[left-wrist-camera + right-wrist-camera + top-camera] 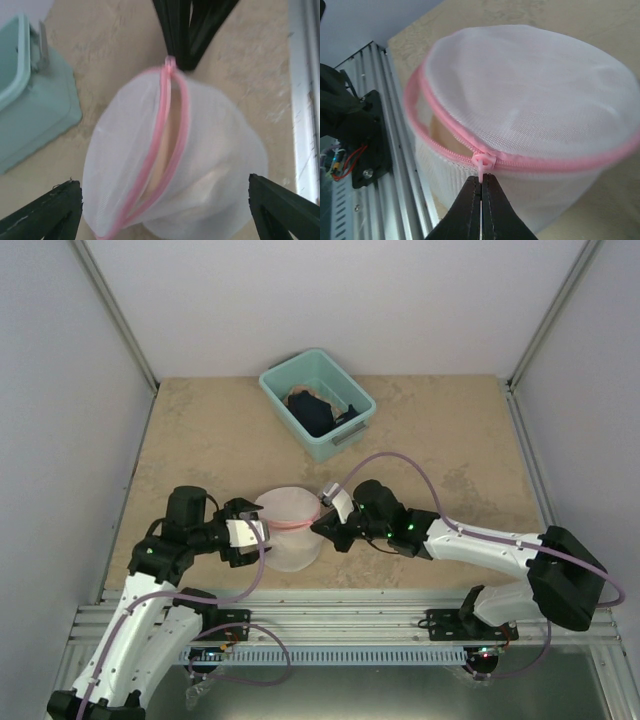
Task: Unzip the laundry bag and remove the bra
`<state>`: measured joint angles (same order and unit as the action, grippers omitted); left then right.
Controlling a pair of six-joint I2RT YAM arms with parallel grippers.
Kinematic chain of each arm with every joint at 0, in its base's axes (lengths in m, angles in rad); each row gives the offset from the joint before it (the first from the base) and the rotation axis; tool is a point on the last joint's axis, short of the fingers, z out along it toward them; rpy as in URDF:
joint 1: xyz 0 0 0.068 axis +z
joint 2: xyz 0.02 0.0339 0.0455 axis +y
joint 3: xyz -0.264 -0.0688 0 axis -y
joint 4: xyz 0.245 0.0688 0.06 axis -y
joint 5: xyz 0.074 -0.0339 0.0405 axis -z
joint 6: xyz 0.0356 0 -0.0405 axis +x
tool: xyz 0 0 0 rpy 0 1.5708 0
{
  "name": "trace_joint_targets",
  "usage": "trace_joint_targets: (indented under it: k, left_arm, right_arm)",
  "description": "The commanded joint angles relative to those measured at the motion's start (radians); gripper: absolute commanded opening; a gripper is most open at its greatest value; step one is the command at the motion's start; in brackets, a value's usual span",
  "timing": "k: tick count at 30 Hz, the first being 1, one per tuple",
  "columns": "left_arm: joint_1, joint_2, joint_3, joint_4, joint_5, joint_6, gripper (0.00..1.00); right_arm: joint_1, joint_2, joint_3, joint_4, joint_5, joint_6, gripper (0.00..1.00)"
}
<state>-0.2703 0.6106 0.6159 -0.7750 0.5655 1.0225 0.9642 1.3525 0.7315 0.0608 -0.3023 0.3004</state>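
- Round, white, see-through mesh laundry bag [290, 535]: milky white with a fine woven grid. A pale peach tone shows in the gap along its rim.
- Fabric zipper band [545, 164] around the bag's rim: plain candy pink.
- Small plastic zipper pull [482, 162]: a paler pink.
- Rectangular teal plastic bin [335, 445]: mint-teal all over.
- Crumpled dark cloth [315, 412] in the bin: navy-black, with a tan patch.
- Flat stone-look surface [200, 430]: sandy beige, mottled with lighter and browner blotches.
- Right hand [481, 176]: matt black fingers.
- Left hand [164, 180]: black fingers as well.
- Jointed robot arms [480, 545]: white shells with black joints.
- Thin cables [395, 454]: lilac.
- Ribbed metal rail [350, 620]: silver-grey.
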Motion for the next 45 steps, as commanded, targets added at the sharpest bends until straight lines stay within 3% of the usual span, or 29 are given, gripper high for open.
trace_joint_targets:
  k: [1,4,6,18,24,30,39,45]
  left_arm:
    - [0.002,-0.021,0.085,-0.116,0.220,0.028,0.92]
    - [0.000,-0.014,0.080,-0.031,0.235,-0.129,0.85]
    - [-0.010,-0.009,0.068,-0.014,0.214,-0.146,0.81]
    - [-0.115,0.044,0.016,0.027,0.021,0.060,0.70]
    - [-0.145,0.053,-0.021,0.028,-0.042,0.131,0.39]
    - [-0.145,0.038,-0.028,0.033,-0.050,0.143,0.00]
    - [-0.145,-0.005,-0.067,0.043,-0.153,0.205,0.00]
    - [-0.145,-0.029,-0.075,0.055,-0.132,0.177,0.00]
  right_arm:
    - [0.051,0.013,0.037,0.056,0.006,0.034,0.01]
    - [0.094,0.040,0.077,0.068,0.005,0.039,0.00]
    - [0.122,0.057,0.100,0.072,0.004,0.034,0.00]
    - [0.169,0.117,0.174,0.018,-0.038,-0.055,0.01]
    - [0.169,0.109,0.175,0.011,-0.034,-0.064,0.01]
    - [0.165,0.097,0.153,0.022,-0.006,-0.070,0.01]
    - [0.097,0.046,0.056,0.006,0.068,-0.042,0.00]
    - [0.021,0.005,-0.012,0.002,0.080,-0.034,0.00]
